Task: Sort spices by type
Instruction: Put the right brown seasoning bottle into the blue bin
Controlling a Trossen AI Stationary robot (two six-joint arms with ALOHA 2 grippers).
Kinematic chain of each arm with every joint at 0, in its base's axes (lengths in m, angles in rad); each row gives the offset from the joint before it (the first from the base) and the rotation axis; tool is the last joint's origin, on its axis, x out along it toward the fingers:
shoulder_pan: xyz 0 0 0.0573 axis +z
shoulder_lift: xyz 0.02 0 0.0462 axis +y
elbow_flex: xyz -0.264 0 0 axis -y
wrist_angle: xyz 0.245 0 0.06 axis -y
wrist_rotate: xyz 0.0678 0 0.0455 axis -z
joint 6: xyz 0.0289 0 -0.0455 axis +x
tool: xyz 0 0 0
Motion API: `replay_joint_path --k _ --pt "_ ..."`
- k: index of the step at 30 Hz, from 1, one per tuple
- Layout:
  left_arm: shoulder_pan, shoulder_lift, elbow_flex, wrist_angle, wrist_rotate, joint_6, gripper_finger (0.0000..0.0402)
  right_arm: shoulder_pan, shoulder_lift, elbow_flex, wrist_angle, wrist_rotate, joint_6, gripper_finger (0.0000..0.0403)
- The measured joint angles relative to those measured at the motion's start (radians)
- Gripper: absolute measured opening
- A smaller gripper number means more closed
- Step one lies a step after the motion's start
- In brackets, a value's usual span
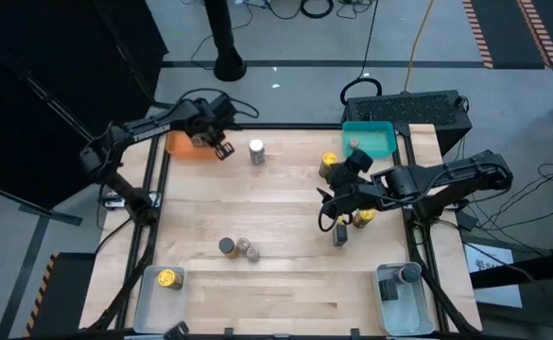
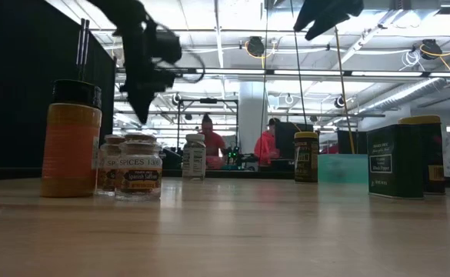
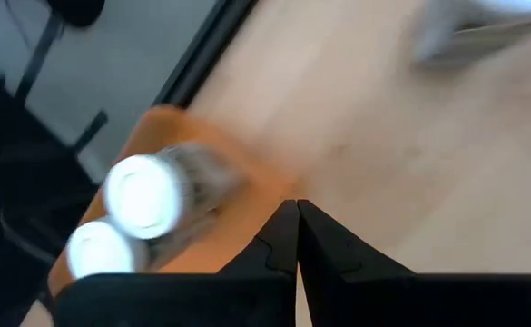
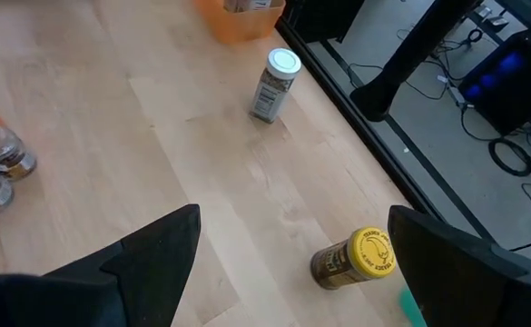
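Note:
My left gripper (image 3: 297,211) is shut and hovers above the table beside the orange tray (image 1: 186,144). Two white-topped jars (image 3: 142,195) lie in that tray. My right gripper (image 4: 294,213) is open, raised over the table's right middle (image 1: 337,200), and holds nothing. A white-topped jar (image 1: 256,151) stands on its base on the far middle of the table. A yellow-lidded jar (image 4: 354,259) stands near the teal tray (image 1: 369,139), which holds one jar (image 1: 354,144). Three small jars (image 1: 241,247) stand together near the middle.
A dark green tin (image 1: 340,231) and a yellow jar (image 1: 363,217) stand below the right arm. The near-left clear tray (image 1: 153,293) holds a yellow jar (image 1: 169,279); the near-right clear tray (image 1: 404,300) holds a grey-lidded jar (image 1: 408,274). People sit in the room beyond.

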Motion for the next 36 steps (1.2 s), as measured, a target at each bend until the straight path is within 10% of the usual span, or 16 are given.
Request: replay_joint_path --k 19,36 --pt "-0.923 -0.123 0.001 0.177 0.024 -0.254 0.0012 0.194 0.001 -0.111 0.079 0.004 0.139 0.0338" --pt "-1.13 0.003 0.001 0.398 0.025 -0.308 0.0012 0.314 0.001 -0.111 0.165 0.029 0.087 0.0338"
